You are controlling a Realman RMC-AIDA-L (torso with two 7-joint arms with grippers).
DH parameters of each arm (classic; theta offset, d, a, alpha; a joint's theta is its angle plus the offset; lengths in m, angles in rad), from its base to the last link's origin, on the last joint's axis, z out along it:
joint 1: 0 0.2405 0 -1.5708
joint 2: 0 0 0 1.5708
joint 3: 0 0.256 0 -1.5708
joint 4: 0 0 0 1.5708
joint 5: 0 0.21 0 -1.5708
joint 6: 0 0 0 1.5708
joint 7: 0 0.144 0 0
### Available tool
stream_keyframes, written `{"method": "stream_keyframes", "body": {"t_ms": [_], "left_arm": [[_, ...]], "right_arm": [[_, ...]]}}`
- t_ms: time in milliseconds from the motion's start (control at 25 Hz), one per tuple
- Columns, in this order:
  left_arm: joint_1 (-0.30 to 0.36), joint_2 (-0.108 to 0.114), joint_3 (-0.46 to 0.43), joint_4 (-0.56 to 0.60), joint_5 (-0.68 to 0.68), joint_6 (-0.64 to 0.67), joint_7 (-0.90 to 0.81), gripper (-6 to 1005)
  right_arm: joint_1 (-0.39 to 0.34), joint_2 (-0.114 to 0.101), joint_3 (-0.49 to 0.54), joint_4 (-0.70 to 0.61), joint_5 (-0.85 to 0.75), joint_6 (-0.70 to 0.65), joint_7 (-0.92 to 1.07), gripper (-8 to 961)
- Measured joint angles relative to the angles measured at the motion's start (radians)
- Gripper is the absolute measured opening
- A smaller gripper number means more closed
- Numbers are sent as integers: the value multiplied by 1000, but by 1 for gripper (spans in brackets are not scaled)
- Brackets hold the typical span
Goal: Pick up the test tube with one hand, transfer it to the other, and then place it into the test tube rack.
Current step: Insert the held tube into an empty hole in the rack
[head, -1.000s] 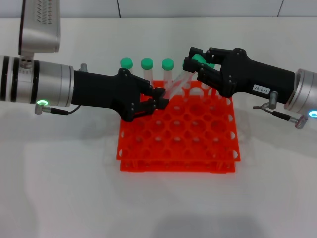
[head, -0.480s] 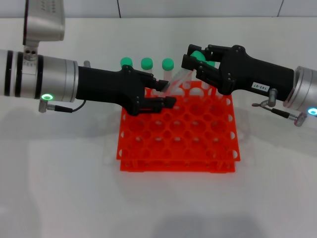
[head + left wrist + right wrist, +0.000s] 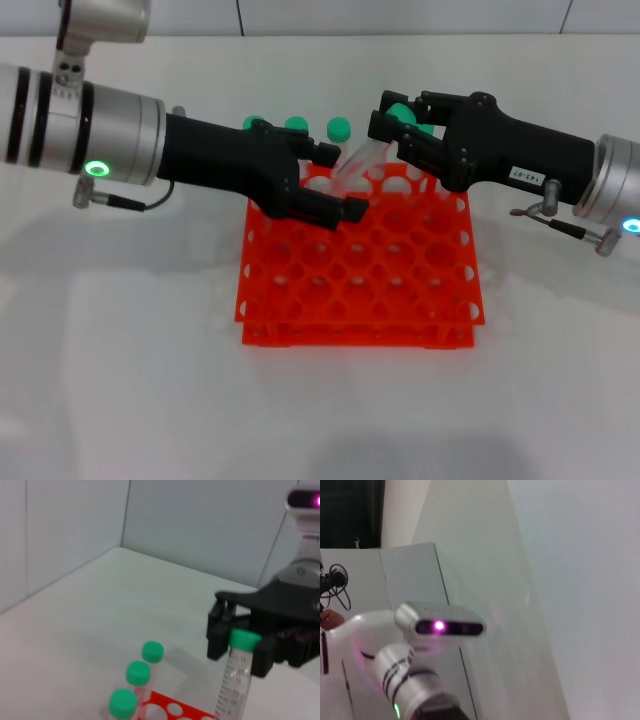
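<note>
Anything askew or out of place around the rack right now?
Only the test tube: it hangs tilted over the test tube rack, held at its cap by the right hand. The left hand is open beside it. Nothing spilled.

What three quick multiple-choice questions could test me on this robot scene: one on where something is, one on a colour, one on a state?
1. Where is the tilted test tube?
A. lying on the table
B. above the back of the rack
C. under the rack

2. What colour is the rack?
A. orange
B. blue
C. white

3. What grips the tilted tube?
A. left gripper
B. right gripper
C. nothing

Answers:
1 B: it hangs slanted over the rack's rear holes.
2 A: the grid is bright orange.
3 B: the right gripper clamps its green cap, while the left gripper is open with its fingers apart on either side of the tube's lower end.
</note>
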Motion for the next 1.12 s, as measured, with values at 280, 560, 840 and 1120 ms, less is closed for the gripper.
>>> {"method": "stream_keyframes", "body": {"t_ms": [280,560,840,1120], "left_arm": [[136,-16,43,371,63,7,-290,882],[261,-16,48,601,118,20,-469,893],[457,-22,51,854,103,-13,-516,893],[702,-27,79,883,-65,-172,-280,893]], "right_arm": [[0,-6,0,0,-10,1,5,258],[15,-11,-1,-2,-14,11,9,259],[32,-13,-9,-16,-25,24,28,258],[32,-19,-11,-87,-84,62,82,258]]}}
